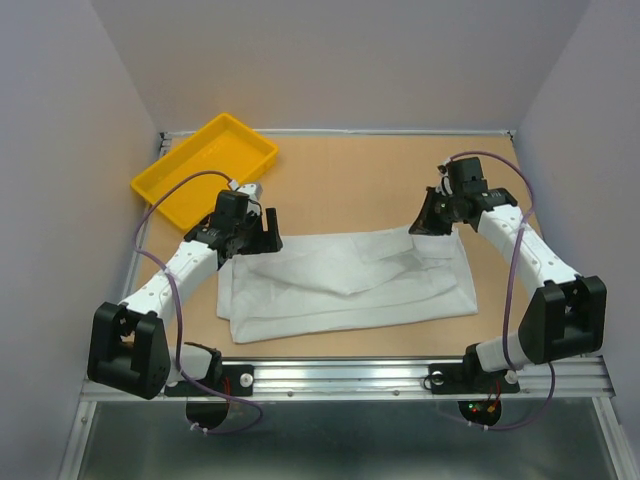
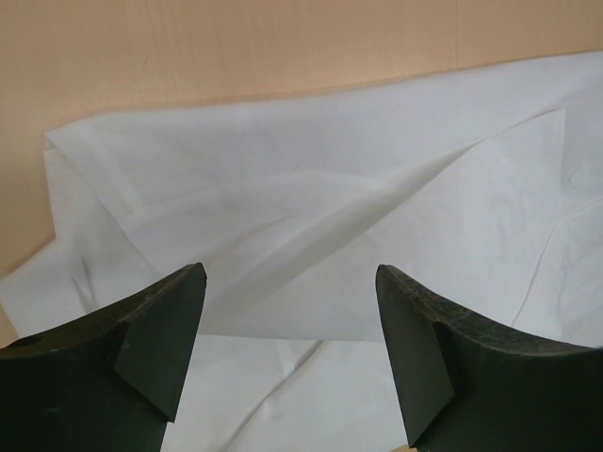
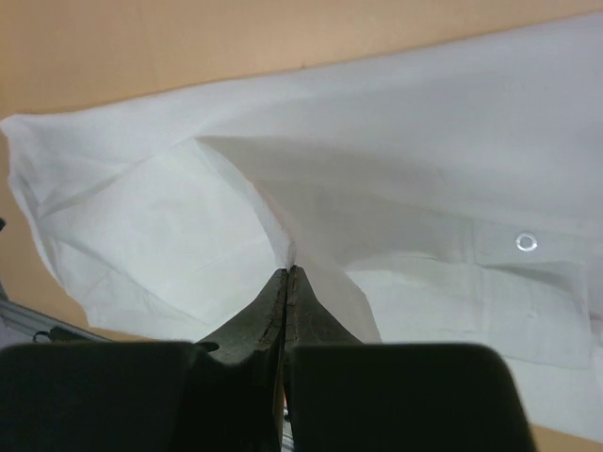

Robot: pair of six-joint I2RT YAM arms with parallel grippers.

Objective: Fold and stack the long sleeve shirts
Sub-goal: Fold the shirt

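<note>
From above, the shirt [image 1: 350, 285] is laid on the worktop [image 1: 350, 180], long axis 9 to 3 o'clock; the tray [image 1: 205, 170] is set at 10 o'clock. Left wrist: the left hand [image 2: 290, 282] is spread over the shirt. Right wrist: a shirt fold is pinched by the right hand [image 3: 287, 273].

Tan tabletop [image 1: 340, 170], pale lilac walls [image 1: 330, 60], metal rail [image 1: 350, 375] along near edge
</note>
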